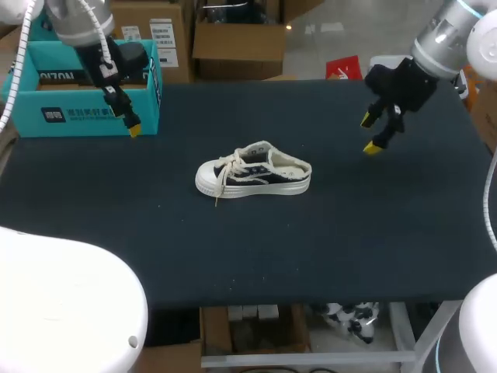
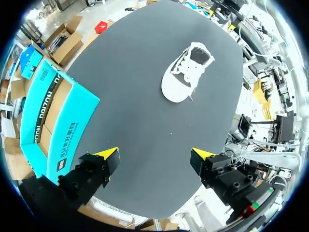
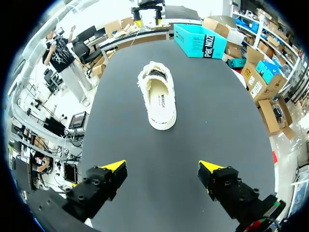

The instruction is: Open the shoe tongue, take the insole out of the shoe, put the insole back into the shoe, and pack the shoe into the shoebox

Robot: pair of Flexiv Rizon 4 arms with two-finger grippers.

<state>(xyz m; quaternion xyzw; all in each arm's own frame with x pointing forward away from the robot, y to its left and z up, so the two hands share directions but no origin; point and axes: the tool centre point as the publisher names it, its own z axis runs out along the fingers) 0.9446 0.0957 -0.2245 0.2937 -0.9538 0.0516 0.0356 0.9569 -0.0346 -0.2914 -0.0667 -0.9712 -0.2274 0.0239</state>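
Since the white-and-navy canvas shoe (image 1: 252, 172) sits mid-table untouched, with the left gripper (image 1: 129, 124) by the teal cardboard shoebox (image 1: 78, 113) and the right gripper (image 1: 370, 134) both spread wide and empty, tongue-opening looks pending, so one gripper must descend to the tongue.

Probably a robotics lab or test workshop: wide work table topped with dark matte cloth (image 1: 349, 256), flanked by a grey-and-white left robot arm (image 1: 74, 23) and matching right robot arm (image 1: 446, 35), teal cardboard shoebox (image 1: 78, 115) at one corner.
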